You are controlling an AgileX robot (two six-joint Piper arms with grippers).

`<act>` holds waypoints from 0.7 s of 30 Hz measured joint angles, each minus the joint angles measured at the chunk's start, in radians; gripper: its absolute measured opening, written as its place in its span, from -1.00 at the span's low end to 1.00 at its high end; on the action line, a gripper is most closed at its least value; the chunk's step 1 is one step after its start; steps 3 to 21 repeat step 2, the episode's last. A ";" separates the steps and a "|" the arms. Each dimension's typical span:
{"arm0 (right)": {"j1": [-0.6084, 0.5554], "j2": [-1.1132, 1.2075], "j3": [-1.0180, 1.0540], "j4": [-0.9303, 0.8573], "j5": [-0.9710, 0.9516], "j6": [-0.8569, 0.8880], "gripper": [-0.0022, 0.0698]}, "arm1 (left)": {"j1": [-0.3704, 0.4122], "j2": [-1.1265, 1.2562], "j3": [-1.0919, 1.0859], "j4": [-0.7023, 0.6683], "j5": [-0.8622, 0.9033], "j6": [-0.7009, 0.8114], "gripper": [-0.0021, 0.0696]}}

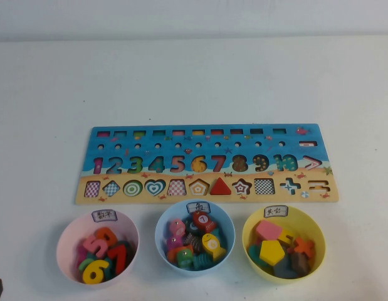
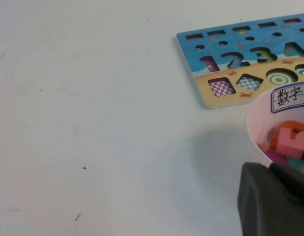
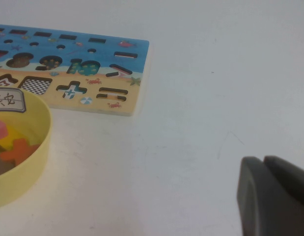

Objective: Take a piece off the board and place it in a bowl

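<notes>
The board (image 1: 256, 172) lies across the middle of the table. Its pentagon slot (image 1: 199, 187) is empty, and a red triangle (image 1: 220, 186) sits in the slot beside it. The yellow pentagon piece (image 1: 271, 252) lies in the yellow bowl (image 1: 249, 227) at the front right, among other shape pieces. My left gripper (image 2: 268, 166) is shut and empty, low at the front left beside the pink bowl (image 2: 255, 129). My right gripper (image 3: 263, 159) is shut and empty over bare table, to the right of the yellow bowl (image 3: 36, 147), and is out of the high view.
A pink bowl (image 1: 63, 241) of number pieces stands at the front left. A blue bowl (image 1: 161, 229) of fish pieces stands at the front middle. The board's ends show in the left wrist view (image 2: 210, 98) and the right wrist view (image 3: 134, 93). White table surrounds everything.
</notes>
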 joint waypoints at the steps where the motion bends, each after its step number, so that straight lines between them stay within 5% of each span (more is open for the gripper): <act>1: 0.000 0.000 0.000 0.000 0.000 0.000 -0.99 | 0.000 0.000 0.000 0.000 0.000 0.000 -0.95; 21: 0.000 0.000 0.000 0.000 0.000 0.000 -0.99 | 0.000 0.000 0.000 0.000 0.000 0.000 -0.95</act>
